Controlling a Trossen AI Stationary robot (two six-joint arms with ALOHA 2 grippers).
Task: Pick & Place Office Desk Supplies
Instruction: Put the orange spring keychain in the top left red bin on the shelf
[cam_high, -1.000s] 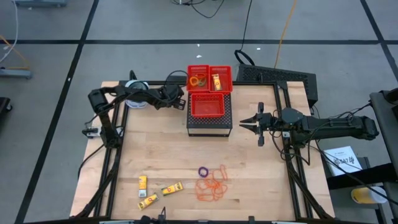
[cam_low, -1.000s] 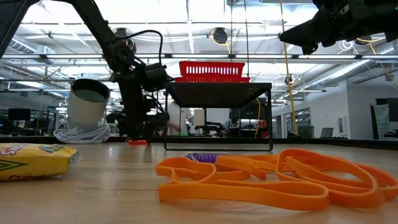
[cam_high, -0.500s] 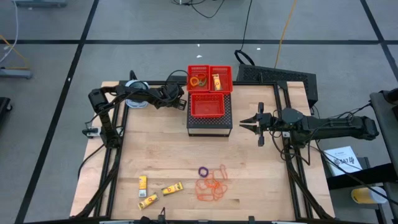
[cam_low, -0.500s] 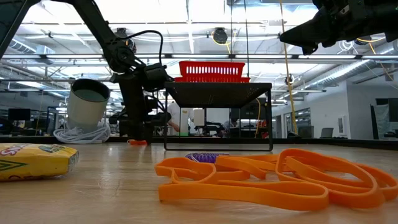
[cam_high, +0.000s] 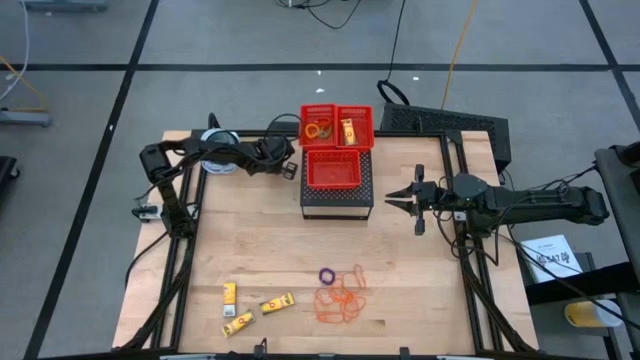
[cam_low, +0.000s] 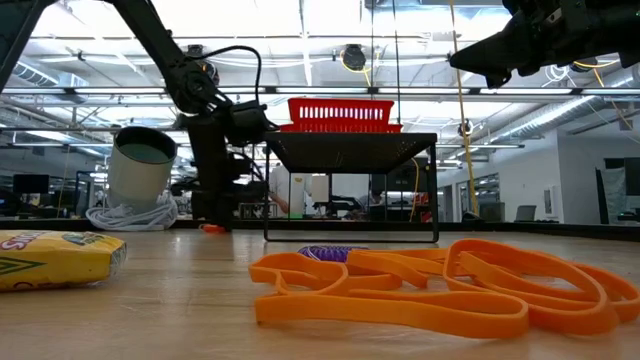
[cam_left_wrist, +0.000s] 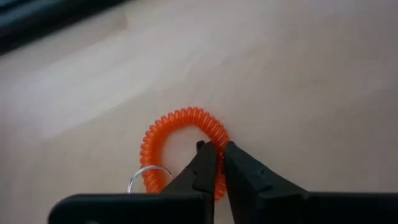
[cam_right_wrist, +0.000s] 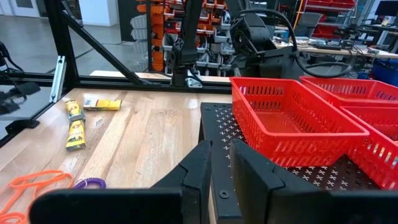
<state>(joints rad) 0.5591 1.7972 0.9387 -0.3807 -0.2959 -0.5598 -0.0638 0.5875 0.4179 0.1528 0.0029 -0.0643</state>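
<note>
left gripper (cam_left_wrist: 216, 152): clenched on orange coil ring (cam_left_wrist: 185, 151), on the surface left of the red baskets (cam_high: 337, 146) | right gripper (cam_high: 392, 200): nearly closed, empty, hovering right of the black stand (cam_high: 337, 199)

We look straight down on the table (cam_high: 250, 260); level across it (past rubber bands (cam_low: 430, 285)); both views share the red baskets (cam_high: 338, 170).

No legible text, label or number anywhere.
</note>
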